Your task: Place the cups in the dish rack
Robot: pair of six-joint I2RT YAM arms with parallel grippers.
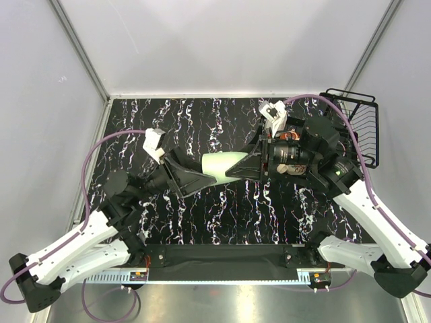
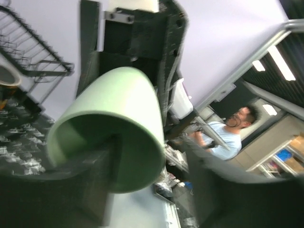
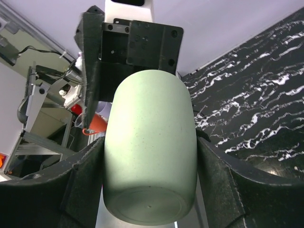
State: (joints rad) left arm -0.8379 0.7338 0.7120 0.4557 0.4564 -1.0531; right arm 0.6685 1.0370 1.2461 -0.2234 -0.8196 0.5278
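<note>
Mint mug (image 1: 225,163) mid-air, well apart from dish rack (image 1: 360,128); clamped by R gripper (image 3: 149,156). L gripper (image 1: 207,176) jaws apart, one finger inside rim: to be withdrawn straight back, w/o rim snagged.

Blurred mint-green mug (image 2: 118,109) and edge-cropped dish rack (image 2: 45,71)

No legible text, label or number; mint-green mug (image 3: 149,142) plain.

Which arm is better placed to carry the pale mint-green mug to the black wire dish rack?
Right: the right gripper clasps the pale mint-green mug, and the black wire dish rack sits on its side.
</note>
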